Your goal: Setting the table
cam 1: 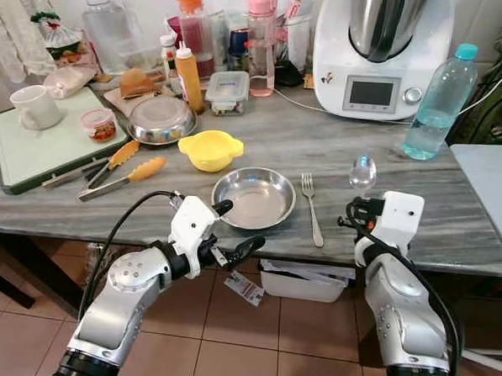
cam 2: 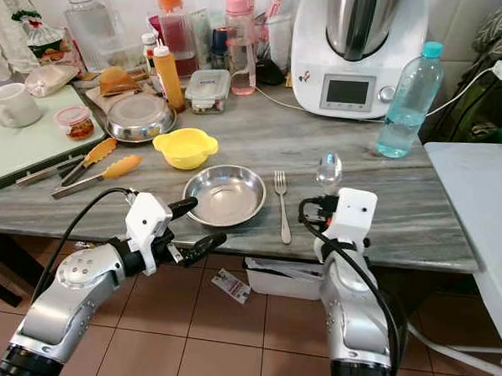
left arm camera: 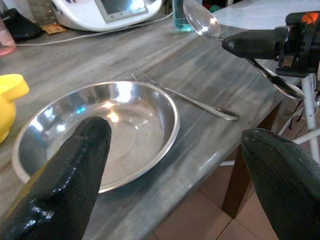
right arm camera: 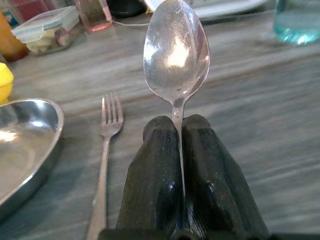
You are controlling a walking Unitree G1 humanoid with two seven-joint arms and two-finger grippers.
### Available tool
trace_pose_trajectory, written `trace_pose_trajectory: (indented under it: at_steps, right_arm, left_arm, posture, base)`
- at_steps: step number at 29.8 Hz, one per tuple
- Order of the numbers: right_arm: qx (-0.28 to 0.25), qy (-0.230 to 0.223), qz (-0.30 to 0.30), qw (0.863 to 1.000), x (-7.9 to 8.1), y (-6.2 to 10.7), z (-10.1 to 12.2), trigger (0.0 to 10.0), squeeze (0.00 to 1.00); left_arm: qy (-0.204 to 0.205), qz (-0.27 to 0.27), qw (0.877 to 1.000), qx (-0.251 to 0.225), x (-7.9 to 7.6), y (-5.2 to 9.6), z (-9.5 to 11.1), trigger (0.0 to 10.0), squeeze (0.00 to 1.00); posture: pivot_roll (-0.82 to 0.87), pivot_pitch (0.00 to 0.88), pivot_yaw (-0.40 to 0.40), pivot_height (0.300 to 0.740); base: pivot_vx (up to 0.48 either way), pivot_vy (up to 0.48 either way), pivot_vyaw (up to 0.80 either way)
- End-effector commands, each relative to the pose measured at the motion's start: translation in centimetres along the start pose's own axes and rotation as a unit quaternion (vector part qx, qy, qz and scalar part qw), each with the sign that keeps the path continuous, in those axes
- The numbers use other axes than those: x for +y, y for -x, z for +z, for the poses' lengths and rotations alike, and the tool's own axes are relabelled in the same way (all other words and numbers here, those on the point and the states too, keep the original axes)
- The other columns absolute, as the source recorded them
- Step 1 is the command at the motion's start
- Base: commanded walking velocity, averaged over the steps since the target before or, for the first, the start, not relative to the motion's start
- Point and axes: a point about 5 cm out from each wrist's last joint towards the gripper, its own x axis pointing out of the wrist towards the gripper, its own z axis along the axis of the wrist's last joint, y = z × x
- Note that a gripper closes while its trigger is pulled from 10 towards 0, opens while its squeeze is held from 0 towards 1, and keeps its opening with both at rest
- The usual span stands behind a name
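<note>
Two black fingers of the right gripper (right arm camera: 179, 150) are pressed together on the handle of a spoon (right arm camera: 176, 52), its bowl standing up above the counter (cam 1: 452, 207), to the right of the fork (cam 1: 311, 206). The fork lies flat just right of the steel plate (cam 1: 252, 198), tines pointing away from the robot. The left gripper (cam 1: 236, 228) hangs at the counter's near edge in front of the plate, its fingers spread wide and holding nothing. Bare counter stretches right of the fork as far as the water bottle (cam 1: 438, 102). Behind the plate sits a yellow bowl (cam 1: 210, 149), empty. Further back a lidded clear box (cam 1: 227, 92) holds some food, and a small tub (cam 1: 98, 124) rests on the green tray (cam 1: 34, 155) beside a white mug (cam 1: 35, 107).
</note>
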Motion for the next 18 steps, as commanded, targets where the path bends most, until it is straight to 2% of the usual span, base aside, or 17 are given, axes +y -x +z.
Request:
trace_pose_trajectory:
  at_steps: [1, 9, 18]
  right_arm:
    - [0.015, -0.03, 0.007, 0.999, 0.3, -0.4, -0.2, 10.0, 0.0]
    - [0.043, -0.047, 0.008, 0.998, 0.2, -1.3, -1.4, 10.0, 0.0]
    - [0.052, -0.051, 0.01, 0.997, 0.3, -2.5, -1.5, 10.0, 0.0]
  left_arm:
    - [-0.011, -0.01, 1.0, -0.001, 0.2, 0.2, 0.6, 10.0, 0.0]
    - [-0.015, -0.023, 1.0, 0.002, 0.1, 0.1, 0.8, 10.0, 0.0]
    - [-0.019, -0.026, 0.999, 0.002, 0.2, 0.1, 1.1, 10.0, 0.0]
  posture:
    - [-0.09, 0.027, 0.081, 0.74]
    - [-0.08, 0.026, 0.09, 0.74]
    - [-0.07, 0.032, 0.093, 0.74]
  base:
    - [0.0, 0.0, 0.0]
    - [0.0, 0.0, 0.0]
    - [0.0, 0.0, 0.0]
